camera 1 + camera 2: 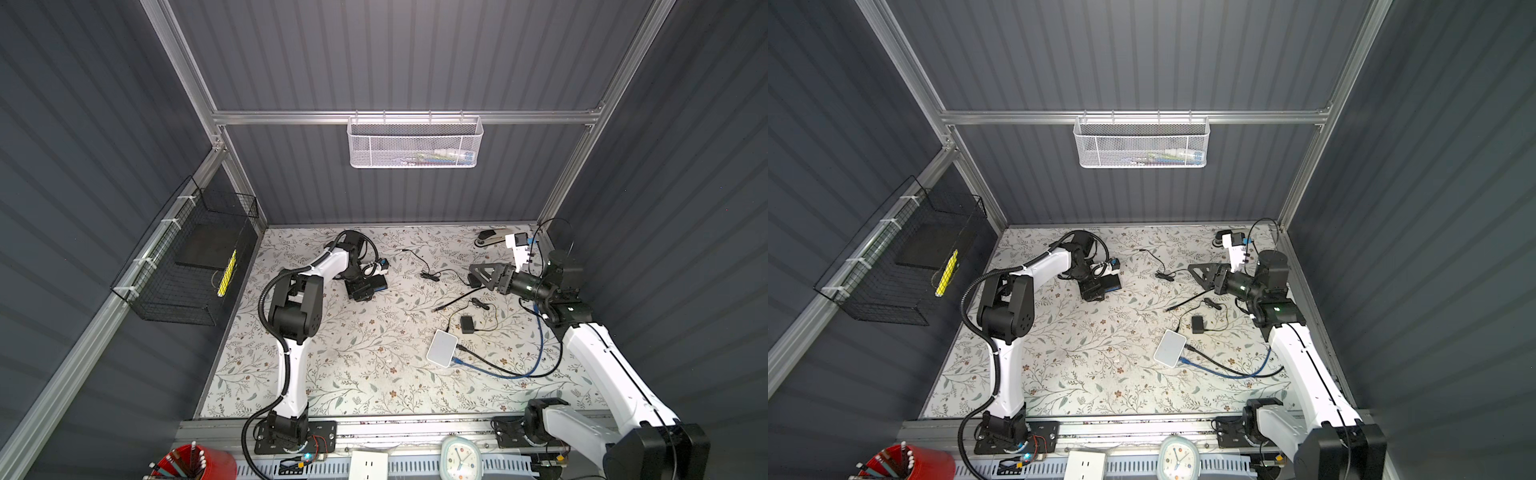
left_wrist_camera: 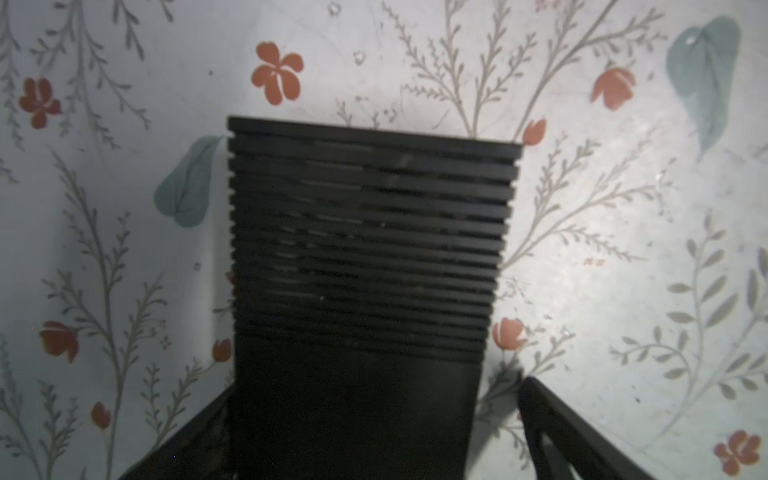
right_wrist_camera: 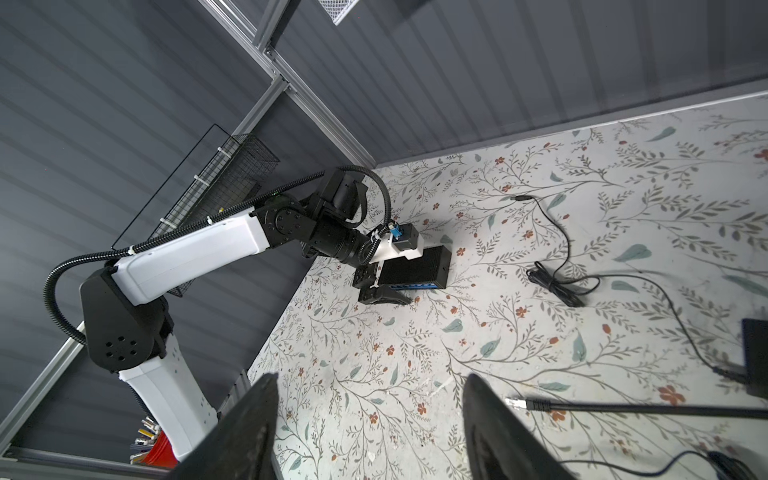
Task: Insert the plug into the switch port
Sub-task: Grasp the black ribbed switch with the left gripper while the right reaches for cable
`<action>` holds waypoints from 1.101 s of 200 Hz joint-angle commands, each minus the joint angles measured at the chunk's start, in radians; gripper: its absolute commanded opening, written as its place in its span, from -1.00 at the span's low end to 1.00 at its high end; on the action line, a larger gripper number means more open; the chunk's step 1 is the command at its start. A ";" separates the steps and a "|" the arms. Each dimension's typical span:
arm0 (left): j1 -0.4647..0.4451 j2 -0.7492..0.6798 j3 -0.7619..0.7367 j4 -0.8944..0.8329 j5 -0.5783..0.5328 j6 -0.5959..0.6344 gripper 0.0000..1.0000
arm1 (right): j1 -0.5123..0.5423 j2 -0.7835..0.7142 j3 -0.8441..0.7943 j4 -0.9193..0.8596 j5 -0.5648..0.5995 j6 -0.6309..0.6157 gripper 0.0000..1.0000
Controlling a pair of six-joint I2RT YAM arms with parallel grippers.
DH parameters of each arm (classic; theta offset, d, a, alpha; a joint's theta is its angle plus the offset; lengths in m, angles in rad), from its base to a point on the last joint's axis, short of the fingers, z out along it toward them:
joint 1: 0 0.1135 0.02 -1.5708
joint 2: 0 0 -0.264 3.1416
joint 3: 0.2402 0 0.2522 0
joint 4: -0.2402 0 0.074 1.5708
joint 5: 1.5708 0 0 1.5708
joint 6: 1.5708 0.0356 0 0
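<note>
The switch is a black ribbed box with a blue port face, lying on the floral table at the back left. My left gripper stands open astride it; one finger is clear of its side, the other is partly hidden. The plug, a clear connector on a loose black cable, lies on the table right of centre in both top views. My right gripper is open and holds nothing, hanging above the table behind the plug.
A white box with blue and black cables plugged in sits near the middle right. A black adapter and a coiled thin cable lie close to the plug. A stapler-like object is at the back right.
</note>
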 commanded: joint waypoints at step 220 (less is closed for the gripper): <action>-0.504 -0.802 -0.840 0.306 -0.361 -1.461 1.00 | 0.267 0.986 0.823 -0.514 0.628 -0.520 0.27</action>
